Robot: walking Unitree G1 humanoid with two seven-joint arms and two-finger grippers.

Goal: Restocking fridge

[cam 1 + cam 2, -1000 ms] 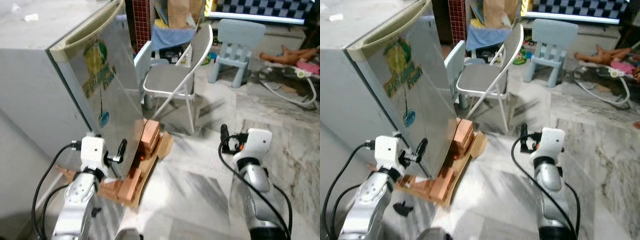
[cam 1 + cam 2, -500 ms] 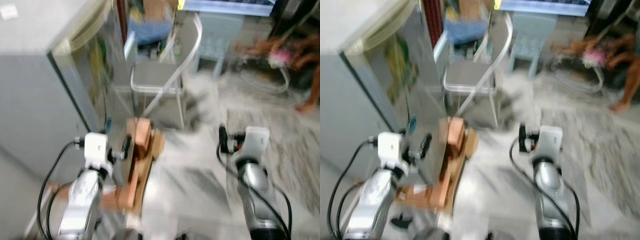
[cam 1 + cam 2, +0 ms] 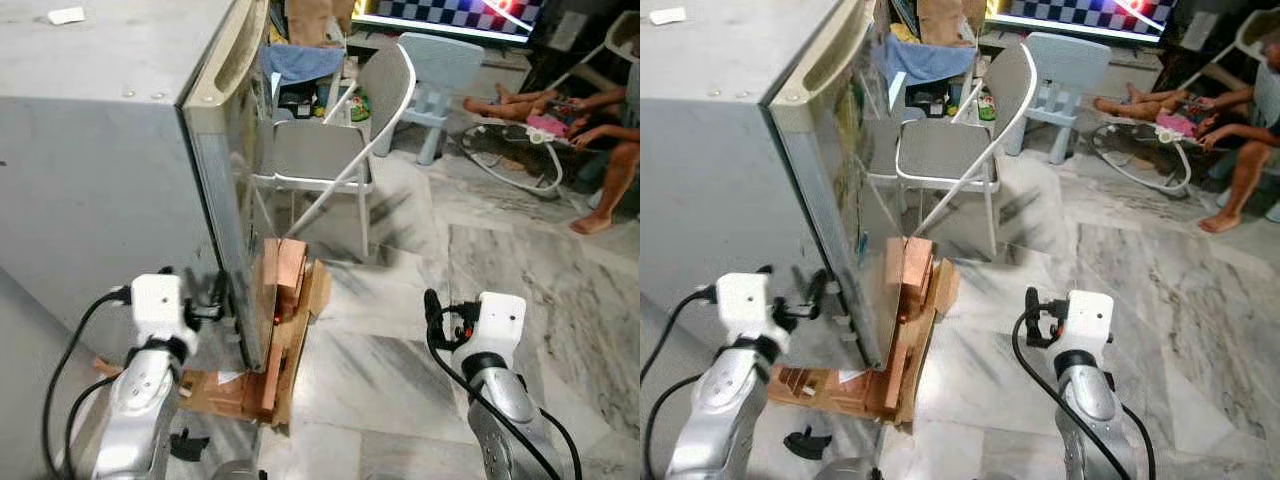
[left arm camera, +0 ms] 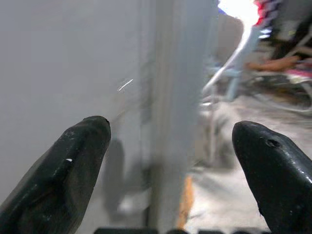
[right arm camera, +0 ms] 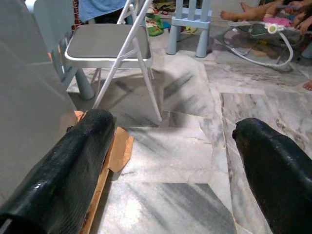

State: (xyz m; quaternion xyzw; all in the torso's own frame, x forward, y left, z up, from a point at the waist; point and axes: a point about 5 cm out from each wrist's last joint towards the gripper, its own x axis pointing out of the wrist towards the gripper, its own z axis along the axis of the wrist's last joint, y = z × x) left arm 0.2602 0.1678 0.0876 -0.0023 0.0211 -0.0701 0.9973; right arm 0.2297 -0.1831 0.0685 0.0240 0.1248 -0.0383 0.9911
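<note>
A grey fridge (image 3: 100, 180) stands on the left, its side toward me and its door edge (image 3: 222, 200) running down the front corner. My left gripper (image 3: 213, 308) is low on that corner. In the left wrist view it (image 4: 170, 146) is open, with the door edge between its fingers (image 4: 73, 161) and not touching either one. My right gripper (image 3: 432, 306) hangs over the marble floor to the right of the fridge. In the right wrist view it (image 5: 170, 161) is open and holds nothing.
Cardboard and wooden blocks (image 3: 280, 320) lie at the fridge's foot. A folding chair (image 3: 320, 150) stands close behind the door, and a pale blue child's chair (image 3: 440, 70) is farther back. A person (image 3: 600, 150) sits on a low seat at the right by a baby bouncer (image 3: 510, 150).
The whole view has swung, so I now see the fridge's side and door edge rather than the door's front. My left gripper sits nearer the door edge.
</note>
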